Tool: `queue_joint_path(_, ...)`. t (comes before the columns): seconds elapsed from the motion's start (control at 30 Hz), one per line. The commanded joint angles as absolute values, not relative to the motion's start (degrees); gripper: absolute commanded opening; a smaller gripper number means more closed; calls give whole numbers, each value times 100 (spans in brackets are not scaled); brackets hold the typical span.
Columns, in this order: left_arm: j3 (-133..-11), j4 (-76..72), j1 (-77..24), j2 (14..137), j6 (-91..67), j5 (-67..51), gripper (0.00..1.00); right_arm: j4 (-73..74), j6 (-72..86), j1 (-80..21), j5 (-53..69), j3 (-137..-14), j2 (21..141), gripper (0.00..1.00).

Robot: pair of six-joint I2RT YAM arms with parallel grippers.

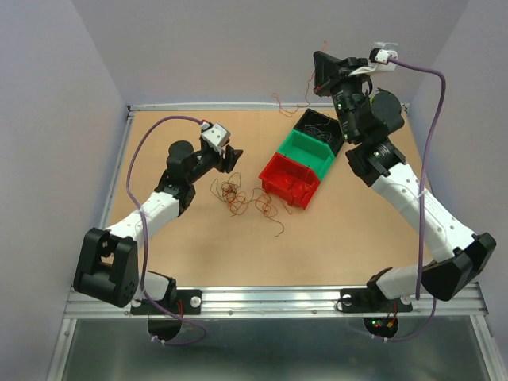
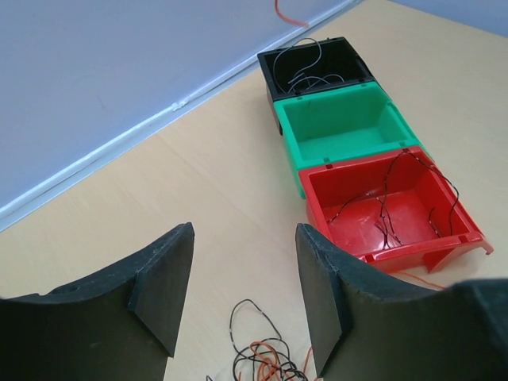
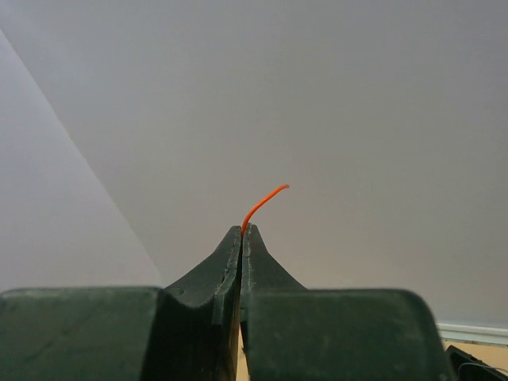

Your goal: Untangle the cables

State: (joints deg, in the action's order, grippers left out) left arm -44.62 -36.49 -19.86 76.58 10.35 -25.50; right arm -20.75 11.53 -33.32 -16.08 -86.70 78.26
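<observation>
Right gripper (image 3: 241, 232) is clamped tight on an orange cable (image 3: 266, 197), with a short tip poking out past the fingertips. That arm is up high at the back, above the far end of the bins, and the orange cable hangs from it toward the table's (image 1: 175, 254) back edge. Left gripper (image 2: 244, 234) has its jaws wide apart with nothing between them, well above the table just beside the main tangle of cables (image 1: 234, 194): orange and dark loops in two clumps left of the red bin (image 2: 389, 214). The bins sit in a touching diagonal row. Black bin (image 2: 313, 63) at the far end has a few thin cables in it, dark and pale. Green bin (image 2: 341, 127) is in the middle. Red bin, nearest the tangle, has several dark cables across its floor and up its walls.
</observation>
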Motion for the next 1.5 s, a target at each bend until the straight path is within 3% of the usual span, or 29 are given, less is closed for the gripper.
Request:
queue_joint_path(0.0,-4439,-4069,-1978,7453,1019,-2566,66,-2399,1651,-2954,-1222,-8543,8085,0)
queue_joint_path(0.47,-4421,-4069,-1978,7427,1028,-2602,66,-3242,2469,-2285,-835,-7155,8446,1)
queue_joint_path(1.0,-4368,-4105,-1978,7365,1055,-2575,66,-3542,2953,-2021,-149,-7075,9088,0)
queue_joint_path(1.47,-4351,-4122,-1978,7321,1081,-2593,67,-3358,2576,-2021,-1301,-5519,9052,0)
